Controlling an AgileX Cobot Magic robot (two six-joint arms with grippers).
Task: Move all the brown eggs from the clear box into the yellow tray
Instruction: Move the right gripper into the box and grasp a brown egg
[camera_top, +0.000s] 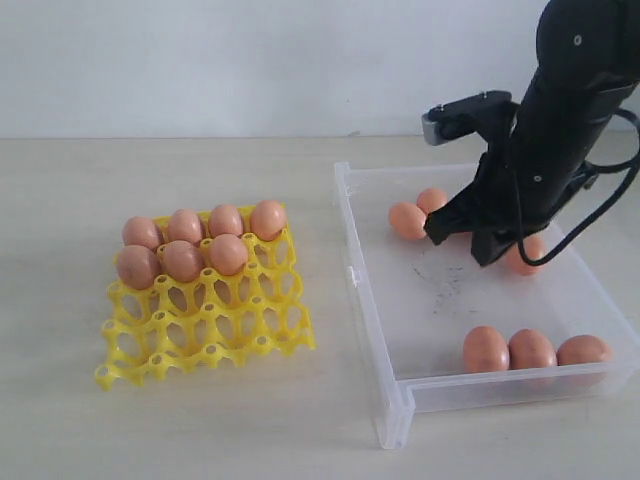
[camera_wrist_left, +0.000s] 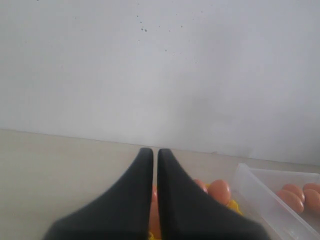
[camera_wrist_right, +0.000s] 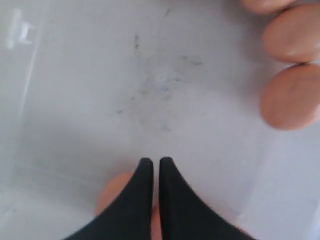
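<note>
In yellow tray (camera_top: 205, 335), seven brown eggs (camera_top: 183, 260); more in clear box (camera_top: 365, 300)

The brown eggs (camera_top: 228, 254) look smooth, with a soft, low sheen. The yellow tray (camera_top: 240, 322) is glossy moulded plastic. The clear box (camera_top: 500, 388) is transparent plastic, its floor smudged with dark specks. The table (camera_top: 150, 430) is pale, matt and faintly grained.

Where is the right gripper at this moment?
The right gripper is in the air above the clear box, on the right of the exterior view toward the far wall, between two brown eggs on view-left and a single egg on view-right.
</note>
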